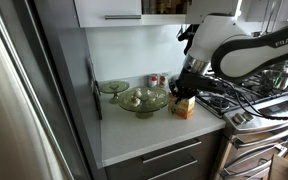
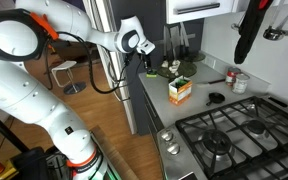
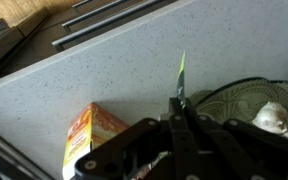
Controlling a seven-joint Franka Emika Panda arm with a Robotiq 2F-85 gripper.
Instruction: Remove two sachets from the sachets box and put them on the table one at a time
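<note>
In the wrist view my gripper [image 3: 180,104] is shut on a thin dark green sachet [image 3: 181,72], seen edge-on and sticking out past the fingertips above the white table [image 3: 104,60]. The yellow-orange sachets box [image 3: 92,135] lies below and to the left of the fingers. In both exterior views the box [image 1: 183,106] [image 2: 180,90] stands on the table [image 1: 134,135], with the gripper [image 1: 185,88] [image 2: 148,62] raised a little above and beside it. The sachet is visible as a small green piece at the fingertips in the second exterior view.
Two green glass bowls [image 1: 142,99] [image 1: 114,88] stand behind the box, one showing in the wrist view [image 3: 246,105]. Small cans [image 1: 156,80] [image 2: 240,82] stand near the wall. The steel gas stove [image 2: 234,135] borders the counter. Grey drawers [image 1: 169,160] sit below.
</note>
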